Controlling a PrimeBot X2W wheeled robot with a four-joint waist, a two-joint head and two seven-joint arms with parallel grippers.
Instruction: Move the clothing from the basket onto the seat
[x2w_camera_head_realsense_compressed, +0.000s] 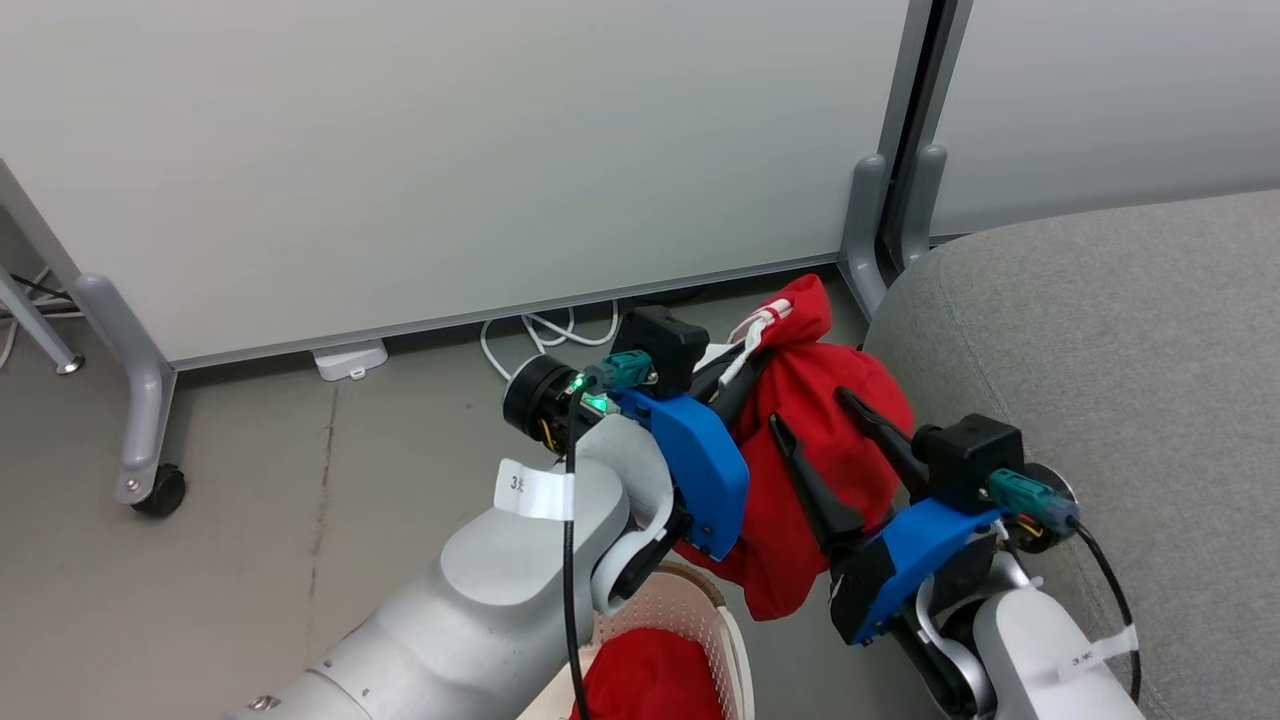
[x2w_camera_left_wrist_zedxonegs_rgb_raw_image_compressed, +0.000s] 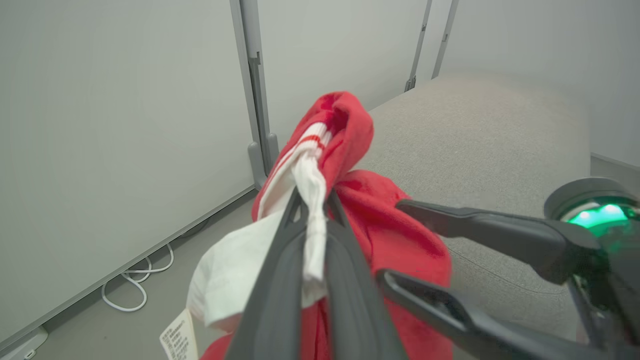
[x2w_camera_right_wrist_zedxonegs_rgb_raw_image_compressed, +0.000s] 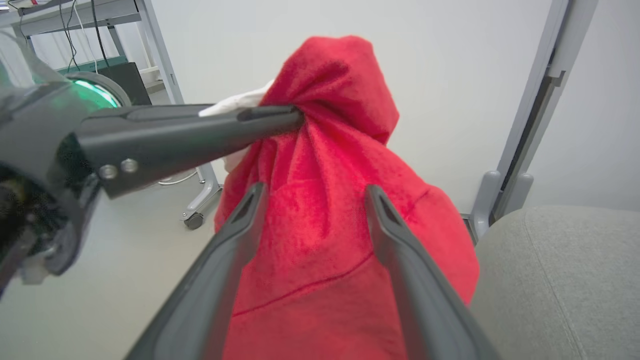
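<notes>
A red garment with white trim (x2w_camera_head_realsense_compressed: 800, 370) hangs bunched in the air, just left of the grey seat (x2w_camera_head_realsense_compressed: 1100, 350). My left gripper (x2w_camera_head_realsense_compressed: 742, 372) is shut on its upper part; in the left wrist view the fingers (x2w_camera_left_wrist_zedxonegs_rgb_raw_image_compressed: 280, 260) pinch the white striped cuff (x2w_camera_left_wrist_zedxonegs_rgb_raw_image_compressed: 310, 165). My right gripper (x2w_camera_head_realsense_compressed: 812, 410) stands open, one finger on each side of the hanging garment (x2w_camera_right_wrist_zedxonegs_rgb_raw_image_compressed: 325, 150) without pinching it. More red clothing (x2w_camera_head_realsense_compressed: 650, 680) lies in the cream perforated basket (x2w_camera_head_realsense_compressed: 690, 605) below my left forearm.
Grey partition panels on wheeled feet (x2w_camera_head_realsense_compressed: 150, 480) stand behind, their posts (x2w_camera_head_realsense_compressed: 870, 220) close to the seat's corner. White cables (x2w_camera_head_realsense_compressed: 540, 330) and a small white box (x2w_camera_head_realsense_compressed: 350, 360) lie on the grey floor under the panel. A desk frame (x2w_camera_right_wrist_zedxonegs_rgb_raw_image_compressed: 75, 15) stands at the far left.
</notes>
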